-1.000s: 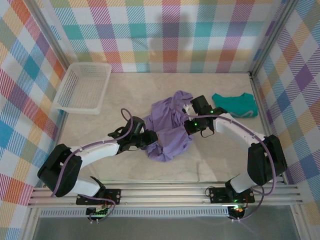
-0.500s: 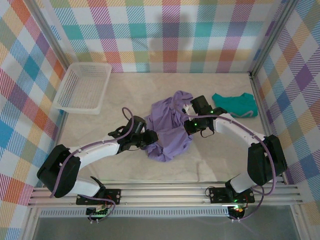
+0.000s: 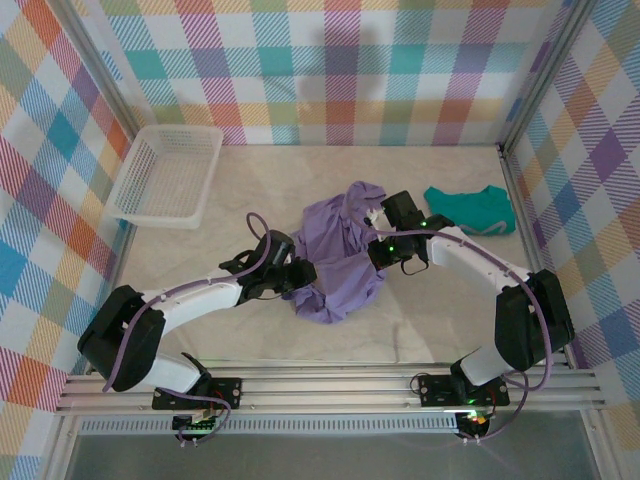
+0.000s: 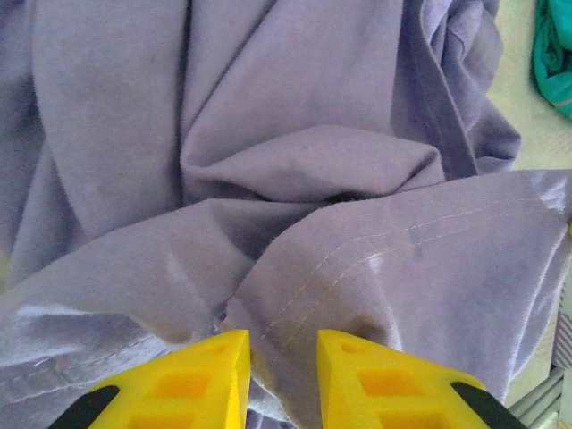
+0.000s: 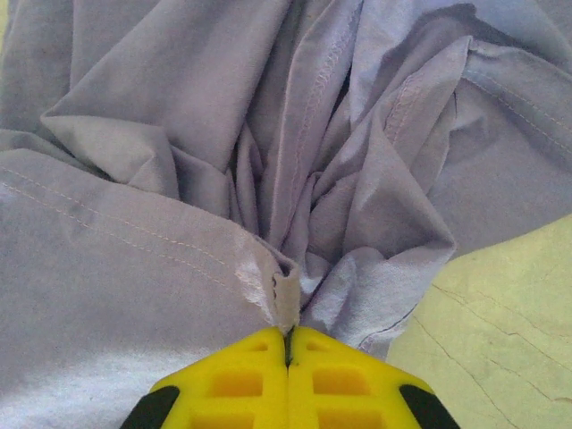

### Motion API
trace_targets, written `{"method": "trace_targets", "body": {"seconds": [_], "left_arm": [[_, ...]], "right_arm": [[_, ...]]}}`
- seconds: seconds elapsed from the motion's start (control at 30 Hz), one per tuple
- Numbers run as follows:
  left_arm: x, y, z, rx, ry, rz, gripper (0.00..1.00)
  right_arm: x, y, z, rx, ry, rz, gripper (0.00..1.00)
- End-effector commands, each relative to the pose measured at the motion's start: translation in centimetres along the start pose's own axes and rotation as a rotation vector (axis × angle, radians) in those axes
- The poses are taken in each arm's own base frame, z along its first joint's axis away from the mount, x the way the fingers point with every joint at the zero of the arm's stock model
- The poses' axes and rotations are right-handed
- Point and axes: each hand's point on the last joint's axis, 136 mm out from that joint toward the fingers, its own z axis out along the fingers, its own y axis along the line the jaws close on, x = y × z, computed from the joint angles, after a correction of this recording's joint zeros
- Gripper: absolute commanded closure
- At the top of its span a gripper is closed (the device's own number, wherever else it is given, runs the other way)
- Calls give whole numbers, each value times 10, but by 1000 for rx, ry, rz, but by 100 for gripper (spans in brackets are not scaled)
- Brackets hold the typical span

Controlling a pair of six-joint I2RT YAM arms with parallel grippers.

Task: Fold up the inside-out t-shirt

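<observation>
The lavender inside-out t-shirt (image 3: 338, 250) lies crumpled in the middle of the worktop (image 3: 250, 200), between both arms. The left tool (image 4: 283, 344), fingers slightly apart, hovers over a stitched hem fold. The right tool (image 5: 288, 332), fully closed, nips only a sliver of cloth. I'd worry that sliver slips free if they pull apart.

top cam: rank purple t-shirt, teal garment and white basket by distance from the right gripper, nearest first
1. purple t-shirt: mid-table, pinched in the right gripper, so touching it.
2. teal garment: a short way to the gripper's right, near the right wall.
3. white basket: back-left of the table, beyond the t-shirt, clearly the farthest.
</observation>
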Motion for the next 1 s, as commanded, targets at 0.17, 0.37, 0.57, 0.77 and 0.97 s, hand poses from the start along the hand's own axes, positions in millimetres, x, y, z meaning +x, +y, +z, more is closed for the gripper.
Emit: {"method": "trace_targets", "body": {"seconds": [0.17, 0.37, 0.57, 0.77, 0.97], "left_arm": [[2, 4, 2, -40, 2, 30, 73], [3, 0, 9, -19, 18, 23, 74], [2, -6, 10, 7, 20, 24, 76], [5, -8, 12, 25, 32, 20, 83], [6, -7, 12, 31, 34, 15, 96]], "right_arm": [[-2, 2, -2, -17, -12, 3, 100], [-1, 2, -2, -16, -8, 4, 100], [0, 2, -2, -16, -9, 5, 100], [-2, 2, -3, -13, -13, 4, 100], [-4, 1, -6, -10, -24, 2, 100]]}}
